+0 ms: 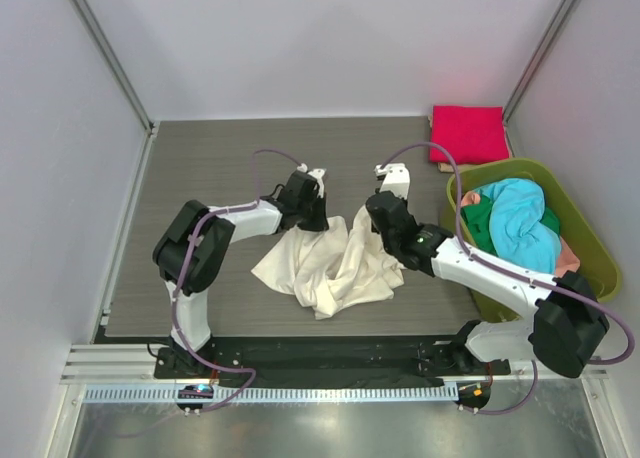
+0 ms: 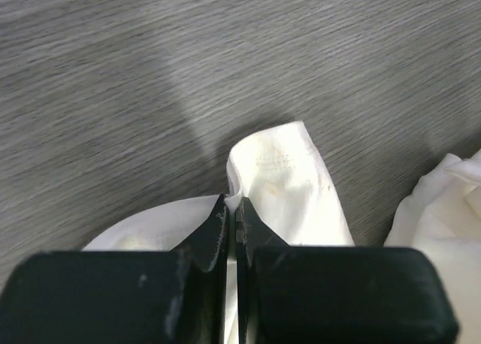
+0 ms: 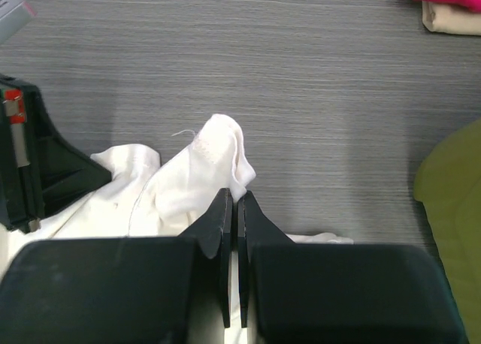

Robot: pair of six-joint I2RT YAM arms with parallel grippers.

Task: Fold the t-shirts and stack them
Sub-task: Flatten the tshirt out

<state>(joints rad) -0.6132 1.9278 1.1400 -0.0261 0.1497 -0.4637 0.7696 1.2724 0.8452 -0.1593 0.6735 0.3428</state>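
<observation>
Both arms are on the cream-white t-shirt (image 1: 330, 263), bunched on the table just left of the olive basket (image 1: 505, 168). The left gripper (image 2: 231, 207) pinches one fabric corner tight and the right gripper (image 3: 232, 201) is clamped on another. The magenta t-shirt (image 1: 468, 133) lies folded beyond the basket, with the turquoise t-shirt (image 1: 520, 223) heaped inside it.

**Table layout**

A crumpled shirt (image 1: 325, 268) lies in the middle of the table (image 1: 200, 178), beyond the arms' bases. The left gripper (image 2: 233, 209) is at its far edge near the middle, the right gripper (image 3: 234, 203) at its far right. A basket (image 1: 590, 243) stands to the right, heaped shirts (image 1: 515, 223) in it; behind it lies a folded shirt (image 1: 468, 134).
</observation>
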